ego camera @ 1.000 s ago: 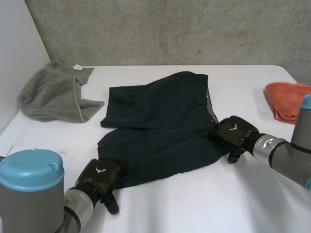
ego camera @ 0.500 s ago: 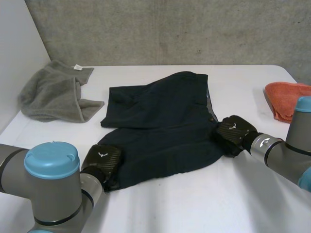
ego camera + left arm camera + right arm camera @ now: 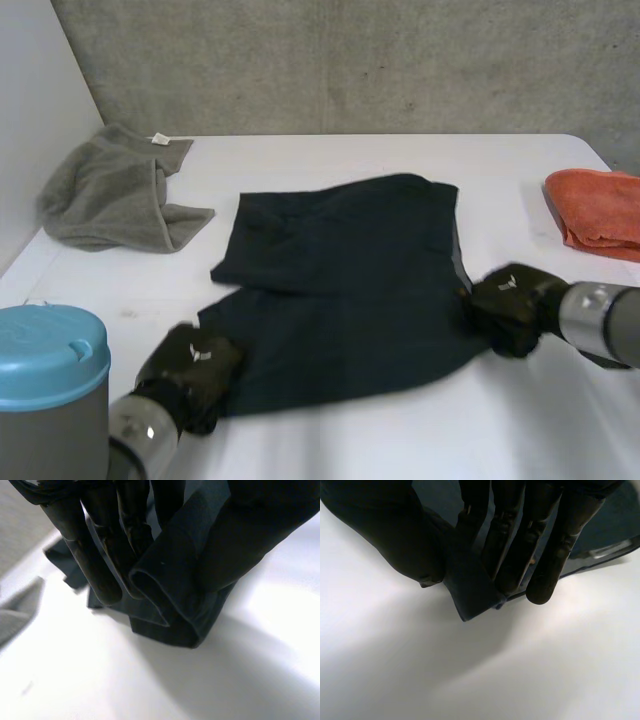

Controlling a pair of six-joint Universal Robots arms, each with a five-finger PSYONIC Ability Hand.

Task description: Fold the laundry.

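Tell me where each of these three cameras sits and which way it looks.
Head view: between and behind the arms, looking down at the white table, dark shorts, grey towel and orange cloth; left hand and right hand show.
Left wrist view: on the left wrist, looking along the left hand, which pinches a fold of the shorts.
Right wrist view: on the right wrist, looking along the right hand, pinching a shorts corner.
Shared: every view shows the shorts.

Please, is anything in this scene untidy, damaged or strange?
Nothing is spilled or damaged. The shorts lie askew, one leg overlapping the other, with the left hand and right hand pinching the near corners. The grey towel is crumpled at the far left.
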